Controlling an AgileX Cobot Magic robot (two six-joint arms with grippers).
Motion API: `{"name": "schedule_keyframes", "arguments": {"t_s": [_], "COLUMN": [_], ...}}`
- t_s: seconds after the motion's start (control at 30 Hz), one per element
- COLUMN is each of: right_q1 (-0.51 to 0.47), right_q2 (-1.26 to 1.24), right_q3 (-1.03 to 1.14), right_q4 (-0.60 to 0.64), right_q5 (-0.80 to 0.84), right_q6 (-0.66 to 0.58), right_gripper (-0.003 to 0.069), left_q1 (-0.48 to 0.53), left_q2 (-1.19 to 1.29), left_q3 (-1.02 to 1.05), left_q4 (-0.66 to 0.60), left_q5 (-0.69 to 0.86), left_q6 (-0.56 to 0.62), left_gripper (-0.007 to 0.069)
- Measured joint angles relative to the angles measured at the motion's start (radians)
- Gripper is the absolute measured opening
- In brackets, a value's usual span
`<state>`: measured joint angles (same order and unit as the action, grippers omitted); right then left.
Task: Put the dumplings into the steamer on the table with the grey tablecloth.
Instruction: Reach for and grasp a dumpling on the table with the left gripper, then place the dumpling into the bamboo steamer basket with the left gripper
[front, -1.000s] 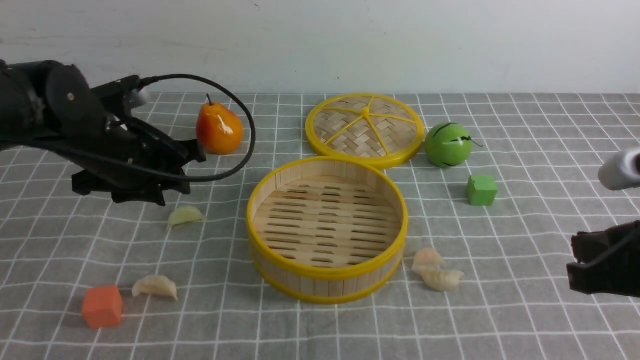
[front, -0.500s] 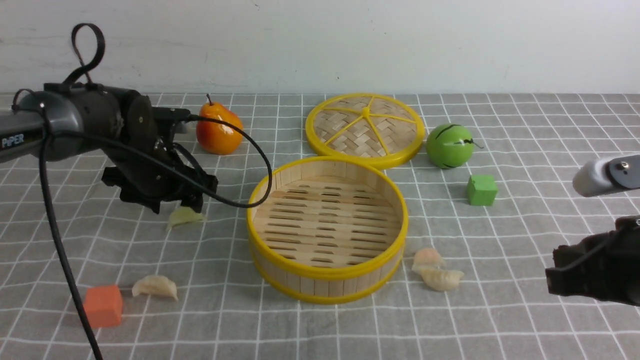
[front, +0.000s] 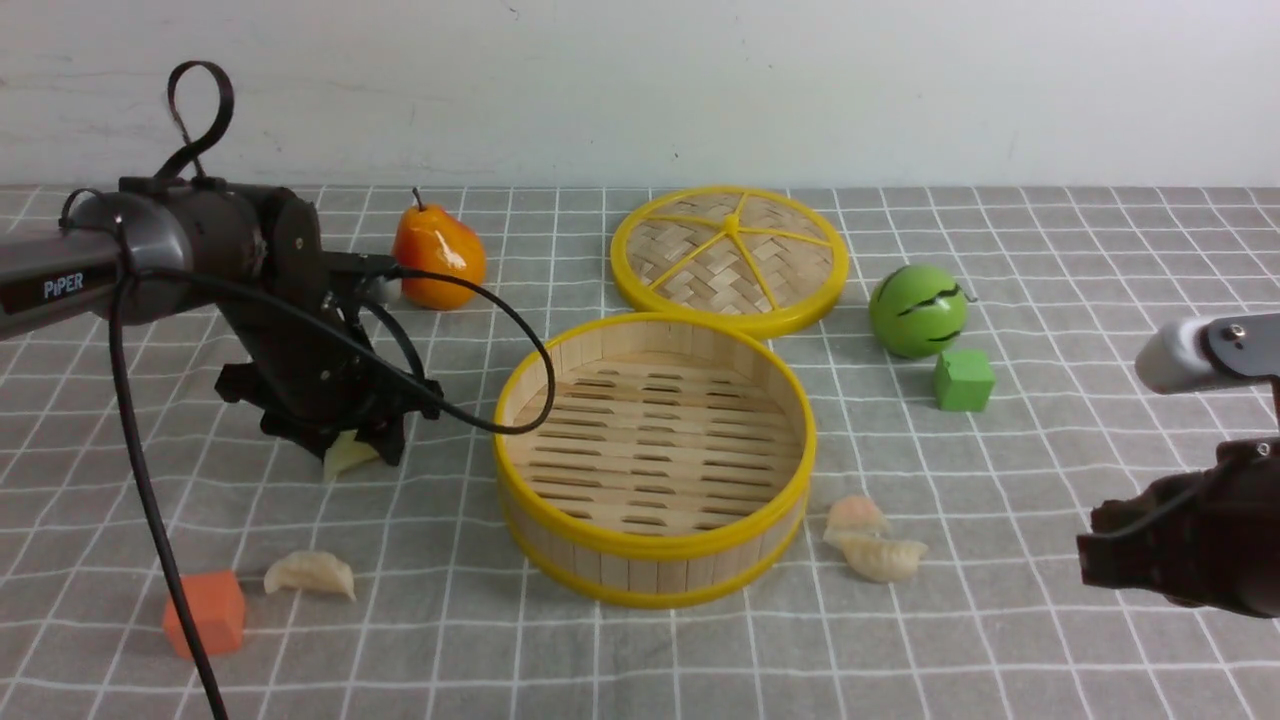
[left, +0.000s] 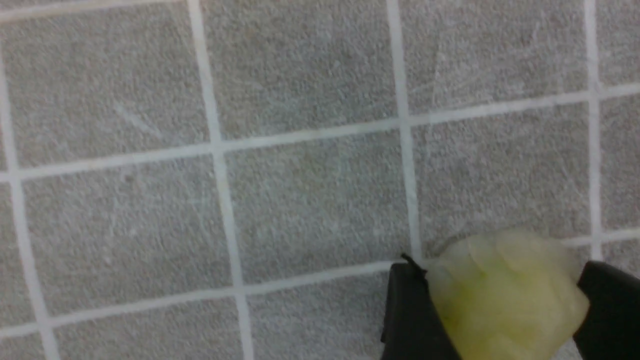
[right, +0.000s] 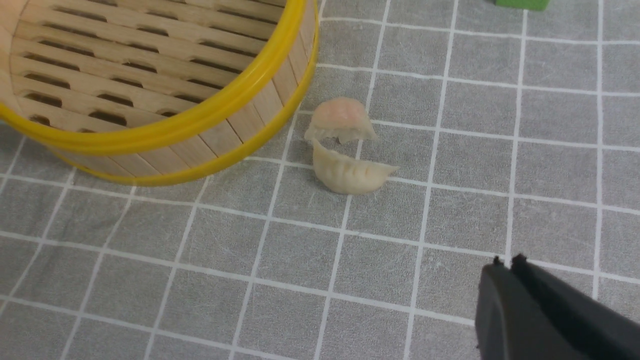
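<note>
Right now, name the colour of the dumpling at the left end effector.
Pale yellow-green dumpling, clearest in left wrist view.

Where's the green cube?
In the front view, the green cube sits on the robot's right, just in front of the green ball, right of the steamer.

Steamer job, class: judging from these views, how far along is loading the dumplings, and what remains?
Done: nothing; the steamer is empty. In hand: the left hand is closing on the pale green dumpling, down at the grey tablecloth. Left: carry it in, then the cream dumpling by the orange cube, plus the pinkish dumpling and pleated dumpling beside the steamer. The right hand is shut and empty.
</note>
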<state>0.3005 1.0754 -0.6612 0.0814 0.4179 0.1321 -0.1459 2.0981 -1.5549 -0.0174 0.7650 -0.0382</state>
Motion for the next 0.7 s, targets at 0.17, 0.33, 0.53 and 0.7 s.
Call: {"name": "schedule_keyframes", "arguments": {"t_s": [0.17, 0.33, 0.53, 0.7], "right_q1": [0.000, 0.000, 0.000, 0.000], "right_q2": [0.000, 0.000, 0.001, 0.001], "right_q3": [0.000, 0.000, 0.000, 0.000], "right_q4": [0.001, 0.001, 0.001, 0.003], "right_q5": [-0.008, -0.021, -0.025, -0.021], "right_q6": [0.000, 0.000, 0.000, 0.000], "right_gripper": [0.0006, 0.0008, 0.0012, 0.0014], "left_q1": [-0.002, -0.072, -0.232, -0.253], "left_q2": [-0.109, -0.210, -0.189, -0.138], "left_q3": [0.000, 0.000, 0.000, 0.002], "left_q4": [-0.155, -0.302, -0.309, -0.211], "left_q5": [0.005, -0.024, -0.150, -0.194], "left_q6": [0.004, 0.038, 0.038, -0.035], "left_gripper": [0.0317, 0.0006, -0.0014, -0.0014]}}
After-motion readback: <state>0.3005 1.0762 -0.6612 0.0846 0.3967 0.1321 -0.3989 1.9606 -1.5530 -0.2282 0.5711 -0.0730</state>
